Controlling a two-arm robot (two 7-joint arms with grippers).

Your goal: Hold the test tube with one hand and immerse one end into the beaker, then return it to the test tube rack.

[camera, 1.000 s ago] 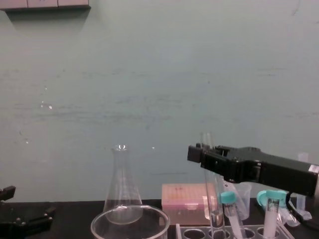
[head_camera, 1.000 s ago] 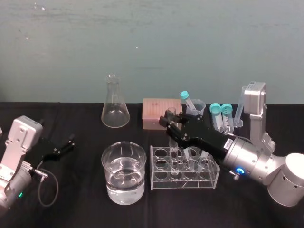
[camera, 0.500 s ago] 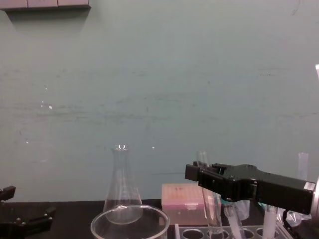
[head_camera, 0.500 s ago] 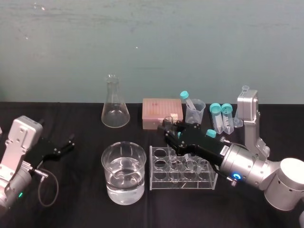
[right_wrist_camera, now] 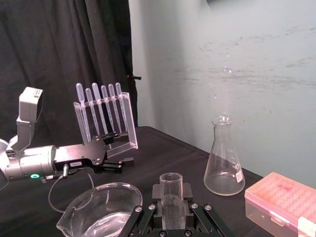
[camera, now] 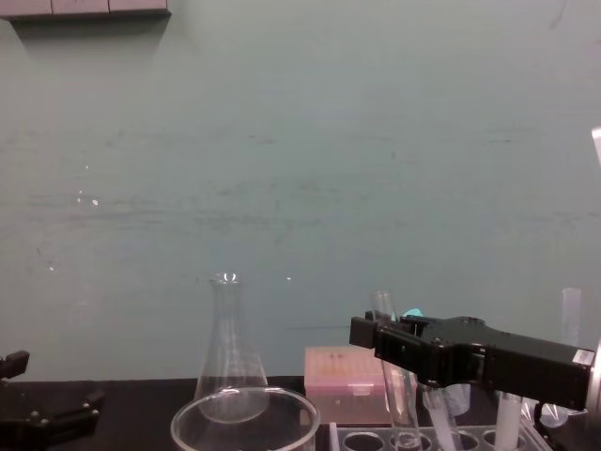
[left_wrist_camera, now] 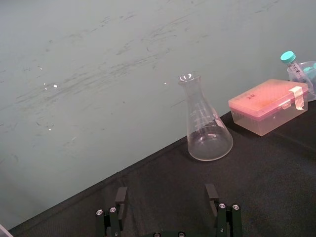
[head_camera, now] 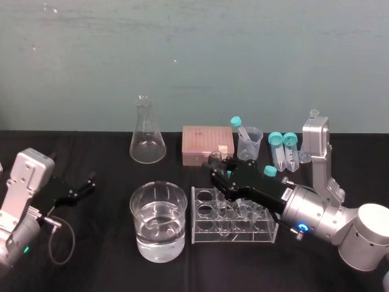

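Head view: the right gripper [head_camera: 217,176] is positioned above the left part of the test tube rack [head_camera: 267,228], with its jaws closed on the upper part of the test tube [head_camera: 222,210]. The tube is held near upright, and its lower part is seated in a hole toward the rack's left end; the row cannot be determined. The beaker [head_camera: 158,220], partly filled with clear liquid, is located just beside the rack on its left and is not touched by the tube.

In the right wrist view, the test tube [right_wrist_camera: 171,195] is seen gripped between the two black fingers [right_wrist_camera: 143,217], with its open rim projecting above them. The beaker [right_wrist_camera: 101,210] is seen next to the gripper.

In the chest view, the right gripper [camera: 376,338] is seen reaching in from the right, level above the rack's top plate [camera: 437,440]. The test tube [camera: 404,399] crosses it slightly tilted, and the rim is visible above the fingers.

The left gripper [head_camera: 85,182] is parked over the black table [head_camera: 97,255] at the far left, well apart from the glassware. In the left wrist view, its jaws [left_wrist_camera: 167,207] are spread wide with nothing between them.

A conical flask [head_camera: 147,137], a pink box [head_camera: 208,145], a small cup [head_camera: 249,145] and teal-capped tubes [head_camera: 283,149] are arranged behind the rack.
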